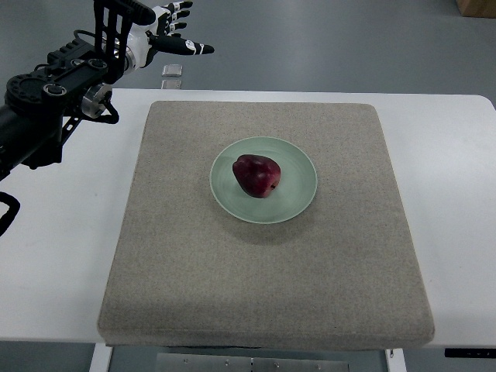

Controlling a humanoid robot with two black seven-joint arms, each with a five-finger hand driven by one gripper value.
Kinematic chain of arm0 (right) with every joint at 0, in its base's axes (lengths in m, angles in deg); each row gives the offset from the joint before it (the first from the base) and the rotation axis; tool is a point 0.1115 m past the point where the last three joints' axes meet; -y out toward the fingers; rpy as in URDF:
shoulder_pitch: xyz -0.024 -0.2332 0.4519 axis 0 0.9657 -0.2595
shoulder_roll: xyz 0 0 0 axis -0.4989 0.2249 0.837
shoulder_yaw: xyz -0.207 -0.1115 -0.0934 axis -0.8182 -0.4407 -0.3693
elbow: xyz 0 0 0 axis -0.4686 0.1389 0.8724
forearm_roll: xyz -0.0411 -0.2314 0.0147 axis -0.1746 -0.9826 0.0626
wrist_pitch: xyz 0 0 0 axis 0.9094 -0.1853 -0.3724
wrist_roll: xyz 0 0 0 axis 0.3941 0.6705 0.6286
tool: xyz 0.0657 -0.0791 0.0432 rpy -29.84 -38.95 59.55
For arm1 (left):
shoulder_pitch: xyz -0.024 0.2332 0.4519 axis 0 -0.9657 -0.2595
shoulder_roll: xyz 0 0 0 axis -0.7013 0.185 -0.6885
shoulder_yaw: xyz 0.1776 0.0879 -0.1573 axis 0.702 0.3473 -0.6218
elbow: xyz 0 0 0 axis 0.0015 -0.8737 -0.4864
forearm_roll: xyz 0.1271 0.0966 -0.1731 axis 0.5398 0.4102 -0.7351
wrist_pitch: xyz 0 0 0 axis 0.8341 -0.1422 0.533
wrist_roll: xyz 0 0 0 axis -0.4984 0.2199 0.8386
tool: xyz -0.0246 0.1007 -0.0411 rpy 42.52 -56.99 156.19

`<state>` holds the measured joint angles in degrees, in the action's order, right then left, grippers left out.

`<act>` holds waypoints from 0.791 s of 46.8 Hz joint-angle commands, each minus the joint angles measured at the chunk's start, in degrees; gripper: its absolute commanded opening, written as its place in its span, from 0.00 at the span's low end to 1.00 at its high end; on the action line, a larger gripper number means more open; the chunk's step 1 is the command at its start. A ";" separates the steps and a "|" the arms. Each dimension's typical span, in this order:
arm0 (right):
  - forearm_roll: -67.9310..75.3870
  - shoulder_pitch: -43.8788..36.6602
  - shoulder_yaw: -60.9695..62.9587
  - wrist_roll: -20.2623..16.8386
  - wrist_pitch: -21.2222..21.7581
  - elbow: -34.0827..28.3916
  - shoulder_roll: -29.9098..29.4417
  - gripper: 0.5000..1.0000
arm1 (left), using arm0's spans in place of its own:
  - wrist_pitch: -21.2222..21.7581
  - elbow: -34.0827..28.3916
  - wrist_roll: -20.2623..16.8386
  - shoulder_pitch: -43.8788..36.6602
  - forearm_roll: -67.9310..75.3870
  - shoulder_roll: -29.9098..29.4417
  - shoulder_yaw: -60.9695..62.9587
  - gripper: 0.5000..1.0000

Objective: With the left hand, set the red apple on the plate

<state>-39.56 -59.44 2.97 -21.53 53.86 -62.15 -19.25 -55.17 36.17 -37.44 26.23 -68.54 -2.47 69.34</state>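
Note:
A dark red apple point(257, 175) lies on a pale green plate point(298, 194), a little left of the plate's middle. The plate sits at the centre of a beige mat point(263, 294). My left hand point(177, 29) is raised at the top left, beyond the far edge of the table and well away from the apple. Its fingers point(189, 46) are spread and hold nothing. Its black arm point(54, 97) comes in from the left edge. The right arm does not show.
The mat lies on a white table point(54, 256). A small grey block point(172, 71) lies on the floor past the table's far edge. A brown box corner point(477, 6) shows at the top right.

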 commanded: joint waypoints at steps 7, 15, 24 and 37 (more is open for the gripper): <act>0.00 0.07 0.00 0.00 -0.08 0.00 0.00 0.93 | 0.20 -2.28 0.87 -1.73 -10.52 1.95 -3.85 0.99; 0.00 -0.02 0.00 0.00 0.01 0.00 0.00 0.93 | -5.85 -4.30 -4.40 -4.63 -10.96 2.03 -7.10 0.99; 0.00 -0.02 0.00 0.00 0.00 0.00 0.00 0.93 | -12.10 -6.50 -5.90 -6.92 -11.05 2.74 -14.65 0.99; 0.00 0.07 0.00 0.00 -0.08 0.00 0.00 0.93 | -13.95 -7.20 -9.77 -9.21 -10.78 3.70 -15.98 0.99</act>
<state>-39.56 -59.45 2.97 -21.53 53.84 -62.15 -19.25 -68.94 28.99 -47.09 17.05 -79.17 1.24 53.43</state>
